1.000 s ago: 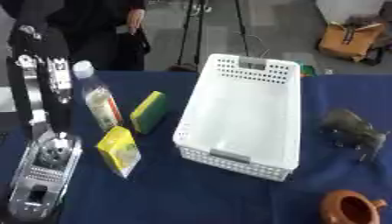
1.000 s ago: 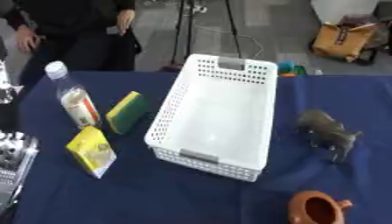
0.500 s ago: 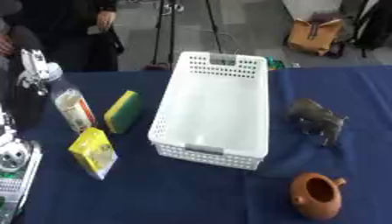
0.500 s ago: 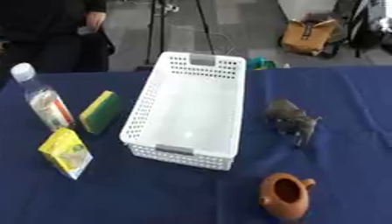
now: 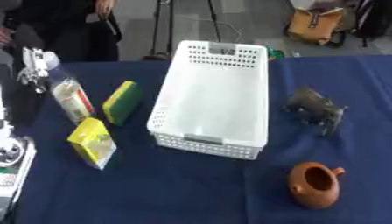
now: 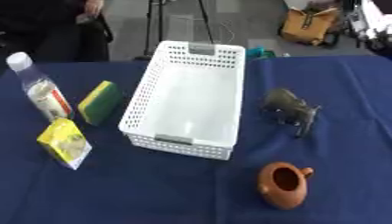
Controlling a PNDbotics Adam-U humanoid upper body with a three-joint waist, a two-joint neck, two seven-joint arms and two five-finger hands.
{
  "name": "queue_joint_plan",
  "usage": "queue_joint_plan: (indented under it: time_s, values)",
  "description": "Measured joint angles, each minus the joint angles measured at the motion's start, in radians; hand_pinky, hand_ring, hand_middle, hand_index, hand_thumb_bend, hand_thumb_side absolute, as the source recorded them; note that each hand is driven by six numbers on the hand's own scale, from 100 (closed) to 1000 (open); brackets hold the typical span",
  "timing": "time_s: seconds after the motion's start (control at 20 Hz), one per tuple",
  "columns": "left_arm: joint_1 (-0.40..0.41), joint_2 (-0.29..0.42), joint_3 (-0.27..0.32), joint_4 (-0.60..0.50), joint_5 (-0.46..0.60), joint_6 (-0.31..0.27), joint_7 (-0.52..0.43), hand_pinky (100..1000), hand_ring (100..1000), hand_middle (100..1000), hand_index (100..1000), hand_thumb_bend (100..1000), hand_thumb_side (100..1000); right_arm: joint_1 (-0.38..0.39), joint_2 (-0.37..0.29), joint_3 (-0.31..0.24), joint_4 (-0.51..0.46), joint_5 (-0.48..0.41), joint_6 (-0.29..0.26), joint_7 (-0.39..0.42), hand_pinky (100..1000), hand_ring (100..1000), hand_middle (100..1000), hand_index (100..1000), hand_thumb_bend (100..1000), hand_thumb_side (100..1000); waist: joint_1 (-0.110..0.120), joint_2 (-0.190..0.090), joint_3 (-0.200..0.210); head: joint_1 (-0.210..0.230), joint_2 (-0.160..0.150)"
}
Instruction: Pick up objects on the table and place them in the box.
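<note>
An empty white perforated box (image 6: pixel 187 103) stands in the middle of the blue table. To its left are a clear bottle (image 6: pixel 40 92) with a white cap, a green and yellow sponge (image 6: pixel 99 103) and a yellow carton (image 6: pixel 65 143). To its right stands a dark animal figure (image 6: pixel 291 109), and nearer me a brown clay teapot (image 6: pixel 281 184). My left hand (image 5: pixel 24 94) shows only at the left edge of the left eye view, beside the bottle. Its fingers point up and hold nothing. My right hand shows at the top right edge of the right eye view.
The blue cloth (image 6: pixel 153 188) covers the whole table. A silver part of my left arm (image 5: pixel 11 153) lies at the lower left edge. Beyond the far edge are a tripod, a tan bag (image 6: pixel 310 26) and a seated person in black.
The whole picture has slid left, so the camera has turned right. My left arm shows less than before. The objects on the table have not moved.
</note>
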Motion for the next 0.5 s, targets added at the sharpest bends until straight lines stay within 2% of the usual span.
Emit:
queue_joint_plan:
  time_s: [0.25, 0.3, 0.35, 0.4, 0.45, 0.5]
  values:
    - [0.007, 0.018, 0.0, 0.0, -0.013, 0.001, -0.02, 1000, 1000, 833, 946, 100, 910, 0.0, -0.019, 0.01, 0.018, 0.008, -0.021, 0.031, 854, 936, 898, 965, 240, 1000, 0.0, 0.004, -0.003, 0.003, -0.01]
    - [0.012, 0.023, 0.0, 0.0, -0.015, 0.002, -0.023, 1000, 1000, 831, 944, 100, 907, 0.0, -0.022, 0.013, 0.021, 0.01, -0.028, 0.04, 848, 927, 896, 977, 284, 967, 0.0, 0.006, -0.005, 0.003, -0.014]
    - [0.015, 0.026, 0.0, 0.0, -0.017, 0.004, -0.025, 1000, 1000, 831, 944, 100, 907, 0.0, -0.027, 0.018, 0.025, 0.011, -0.038, 0.05, 848, 927, 896, 977, 284, 967, 0.0, 0.007, -0.005, 0.003, -0.018]
    - [0.019, 0.03, 0.0, 0.0, -0.018, 0.005, -0.027, 1000, 1000, 829, 942, 100, 900, 0.0, -0.032, 0.024, 0.029, 0.011, -0.049, 0.063, 847, 918, 891, 995, 330, 899, 0.0, 0.008, -0.006, 0.003, -0.019]
    - [0.023, 0.036, -0.001, 0.0, -0.018, 0.007, -0.029, 1000, 1000, 829, 942, 100, 900, -0.001, -0.042, 0.035, 0.033, 0.009, -0.066, 0.08, 847, 918, 891, 995, 330, 899, 0.0, 0.008, -0.006, 0.003, -0.022]
    - [0.027, 0.043, -0.002, 0.0, -0.018, 0.008, -0.031, 1000, 997, 829, 941, 100, 890, -0.006, -0.055, 0.049, 0.04, 0.004, -0.087, 0.099, 857, 926, 907, 1000, 329, 852, 0.0, 0.008, -0.007, 0.003, -0.025]
